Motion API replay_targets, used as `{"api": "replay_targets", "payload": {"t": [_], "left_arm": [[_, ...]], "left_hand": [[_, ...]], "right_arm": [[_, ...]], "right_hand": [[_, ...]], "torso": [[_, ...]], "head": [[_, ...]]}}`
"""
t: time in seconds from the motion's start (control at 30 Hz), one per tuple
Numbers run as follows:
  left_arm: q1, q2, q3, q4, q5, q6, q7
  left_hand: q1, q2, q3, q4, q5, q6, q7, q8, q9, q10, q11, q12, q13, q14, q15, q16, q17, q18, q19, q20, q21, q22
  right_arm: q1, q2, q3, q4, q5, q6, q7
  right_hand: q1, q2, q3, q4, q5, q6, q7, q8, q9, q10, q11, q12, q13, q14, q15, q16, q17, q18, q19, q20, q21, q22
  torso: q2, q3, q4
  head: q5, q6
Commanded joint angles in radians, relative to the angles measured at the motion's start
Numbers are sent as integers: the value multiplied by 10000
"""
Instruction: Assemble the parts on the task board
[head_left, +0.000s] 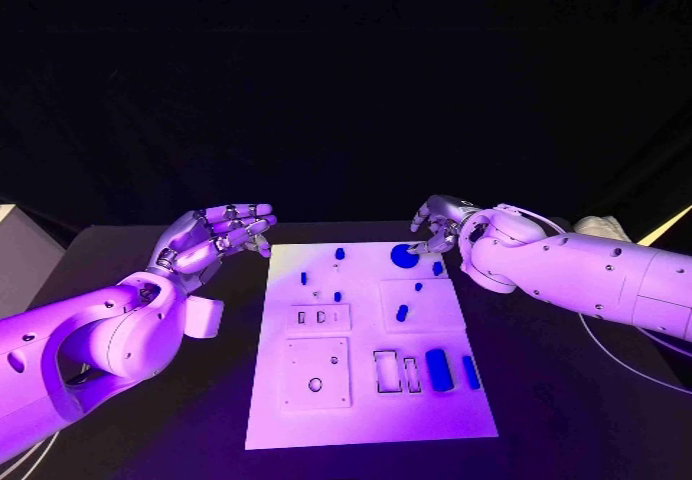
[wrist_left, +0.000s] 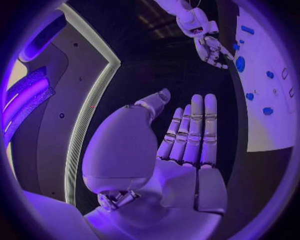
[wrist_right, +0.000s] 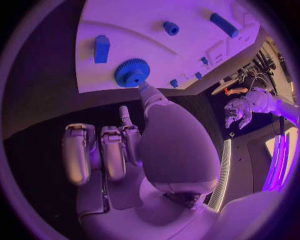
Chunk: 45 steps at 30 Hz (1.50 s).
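left hand (head_left: 216, 235): hovers off the board's far left corner, palm sideways, fingers apart, holding nothing. in its wrist view the fingers (wrist_left: 195, 131) stand straight and loose; it looks parked clear of the work, not reaching.
table (head_left: 577, 400): black, carries everything.
board (head_left: 368, 415): white plate in the middle of the table, between the two arms, within reach of both.
left sockets: a raised block with small slots (head_left: 317, 317) and under it a bigger block with a round hole (head_left: 316, 383); both look unfilled, likely waiting for parts.
small parts: a short blue peg (head_left: 340, 254) at the far edge, another (head_left: 304, 278) nearer the left side, a tiny one (head_left: 338, 296) just beside the slotted block; loose or seated, cannot tell.
middle parts: a blue piece (head_left: 402, 313) on the right raised panel, a smaller one (head_left: 418, 287) beyond it.
near row: two open rectangular frames (head_left: 387, 371), then a long blue bar (head_left: 438, 369) and a thinner one (head_left: 470, 372) just beside them, probably laid out next to the slots they fit.
gear (head_left: 404, 256): blue toothed wheel at the far right of the board, lying flat; clear in the right wrist view (wrist_right: 132, 73).
right hand (head_left: 437, 226): just beyond the gear, fingers apart and pointed down, nothing in them. one fingertip (wrist_right: 145, 88) sits very near the gear's rim; touching or not, cannot tell. judged: it is lined up to take the gear first.
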Motion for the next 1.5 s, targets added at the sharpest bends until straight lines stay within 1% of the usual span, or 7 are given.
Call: {"api": "replay_targets", "payload": {"t": [0.03,0.33,0.87,1.0,1.1,1.33,1.5], "left_arm": [[10,19,5,11,42,204,43],[10,17,6,14,42,208,36],[11,16,6,-10,42,204,18],[11,17,6,-15,42,202,16],[11,16,6,-19,42,202,14],[12,7,6,-3,42,221,-32],[12,-14,6,8,42,241,-92]], "left_hand": [[-63,64,63,14,-36,26,178,32,4,8,45,-27,-2,-78,4,70,9,122,-67,8,37,11],[-63,64,63,14,-36,26,178,32,4,8,45,-27,-2,-78,4,70,9,122,-67,8,37,11],[-65,77,75,18,-33,27,177,33,4,8,44,-25,-2,-82,3,81,8,124,-78,9,51,19],[-65,77,75,18,-33,27,177,33,4,8,44,-25,-2,-82,3,81,8,124,-78,9,51,19],[-65,77,75,18,-33,27,177,33,4,8,44,-25,-2,-82,3,81,8,124,-78,9,51,19],[-59,82,90,14,-32,28,176,35,4,6,42,-24,-2,-90,0,95,7,126,-92,9,71,31],[-40,85,106,1,-32,25,175,35,3,2,40,-24,-3,-97,-2,103,6,128,-101,8,86,40]], "right_arm": [[-44,89,-1,-86,122,477,-220],[-163,253,-10,-124,170,610,-180],[-236,346,-20,-218,93,605,-169],[-251,381,-22,-271,77,618,-157],[-261,419,-26,-343,81,659,-139],[-295,531,-45,-539,120,827,-98],[-316,539,-53,-533,95,871,-96]], "right_hand": [[97,25,-8,82,47,57,-43,61,20,212,7,50,1548,1041,70,35,2626,-184,533,72,82,1606],[131,60,-18,163,61,111,-55,109,35,262,0,97,1621,1041,69,35,2626,-205,576,74,161,1699],[303,160,95,228,149,207,-78,185,54,272,-21,110,1653,1041,55,35,2626,-217,595,67,208,1758],[510,259,498,305,770,400,-121,271,46,326,-63,146,1731,1041,15,35,2626,-222,600,37,234,1797],[573,277,805,354,947,491,-146,287,18,340,-93,150,1753,1041,-3,35,2626,-224,601,19,243,1813],[548,185,1058,398,875,613,-178,319,-4,381,-120,176,1801,1041,-26,35,2626,-253,659,0,339,1925],[353,31,1191,475,514,640,-187,315,-36,371,-127,156,1788,1041,-35,35,2626,-259,670,-12,361,1956]], "torso": [[14,-2,20],[12,10,-14],[10,13,-2],[11,11,4],[12,6,1],[30,8,0],[24,15,-5]], "head": [[-24,-16],[1,-72],[-34,-113],[-35,-115],[-34,-115],[-30,-148],[-17,-165]]}}
